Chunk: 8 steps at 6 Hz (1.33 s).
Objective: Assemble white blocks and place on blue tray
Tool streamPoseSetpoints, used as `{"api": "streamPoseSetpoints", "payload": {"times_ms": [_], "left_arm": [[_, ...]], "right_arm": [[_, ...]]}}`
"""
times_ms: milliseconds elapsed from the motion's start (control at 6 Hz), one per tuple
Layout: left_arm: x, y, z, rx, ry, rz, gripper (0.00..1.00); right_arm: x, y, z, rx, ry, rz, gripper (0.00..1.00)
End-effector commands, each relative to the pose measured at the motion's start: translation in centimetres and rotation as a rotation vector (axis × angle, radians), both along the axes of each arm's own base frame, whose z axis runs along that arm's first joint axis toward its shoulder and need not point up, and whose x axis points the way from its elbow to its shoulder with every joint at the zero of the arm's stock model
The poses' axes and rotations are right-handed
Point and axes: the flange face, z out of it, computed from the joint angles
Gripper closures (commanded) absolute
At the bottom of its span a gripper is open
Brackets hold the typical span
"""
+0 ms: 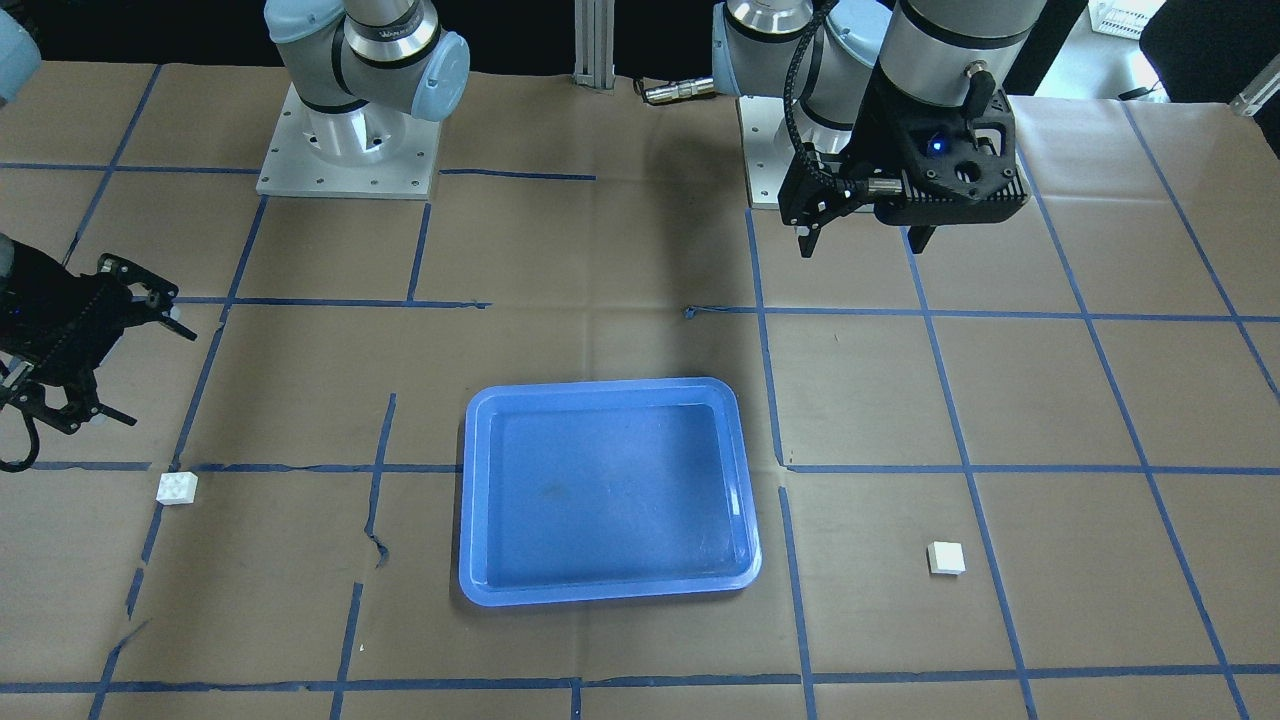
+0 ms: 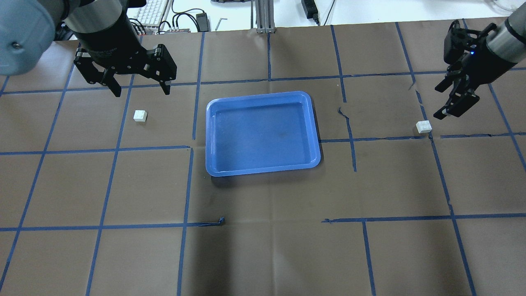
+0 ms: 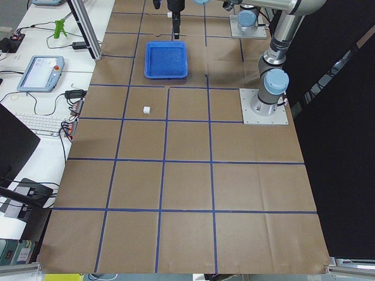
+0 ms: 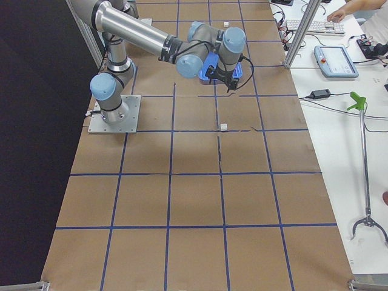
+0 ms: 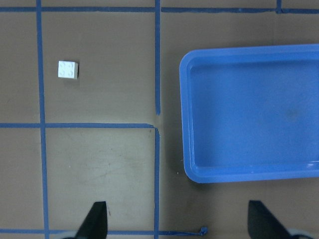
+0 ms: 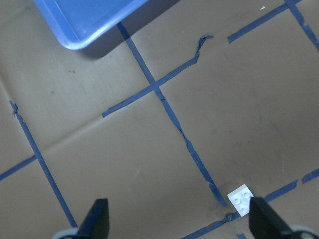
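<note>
The blue tray (image 2: 210, 135) lies empty at mid-table; it also shows in the front view (image 1: 600, 592). One white block (image 2: 140, 116) lies left of the tray, just below my left gripper (image 2: 141, 91), which hovers open and empty. In the left wrist view this block (image 5: 68, 69) sits stud-side up, left of the tray (image 5: 185, 124). The other white block (image 2: 423, 126) lies to the right, near my right gripper (image 2: 444, 100), which is open, empty and tilted above it. The right wrist view shows this block (image 6: 241, 199) near one fingertip (image 6: 264, 219).
Brown paper with a blue tape grid (image 2: 418, 96) covers the table; the tape is broken near the right-hand block. The arm bases (image 1: 348, 150) stand at the robot's edge. A keyboard and cables (image 2: 154, 12) lie beyond the far edge.
</note>
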Motion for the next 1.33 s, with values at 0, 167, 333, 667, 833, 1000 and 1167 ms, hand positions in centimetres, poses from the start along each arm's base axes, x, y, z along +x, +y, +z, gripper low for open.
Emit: {"api": "streamPoseSetpoints", "payload": {"times_ms": [0, 167, 333, 667, 833, 1000, 1167], "left_arm": [[0.0, 0.6, 0.2, -0.003, -0.001, -0.001, 0.0], [0.0, 0.6, 0.3, -0.006, 0.001, -0.002, 0.0], [-0.1, 0.5, 0.1, -0.006, -0.001, -0.027, 0.0], [0.7, 0.9, 0.0, 0.001, -0.007, -0.147, 0.0], [2.3, 0.0, -1.2, 0.016, -0.001, -0.184, 0.0], [5.5, -3.1, -3.8, 0.022, 0.009, -0.157, 0.0], [10.6, -7.2, -9.5, 0.121, 0.02, -0.076, 0.0]], "right_arm": [[6.9, 2.3, 4.6, 0.02, 0.042, -0.318, 0.0], [10.2, 3.5, 6.0, 0.021, 0.115, -0.436, 0.0], [12.8, 4.1, 6.2, 0.017, 0.171, -0.474, 0.0], [13.4, 5.0, 6.7, 0.038, 0.206, -0.575, 0.0], [13.4, 4.8, 6.4, 0.042, 0.207, -0.573, 0.0], [13.2, 4.6, 6.0, 0.048, 0.208, -0.573, 0.0], [13.0, 4.4, 5.7, 0.043, 0.204, -0.563, 0.0]]}}
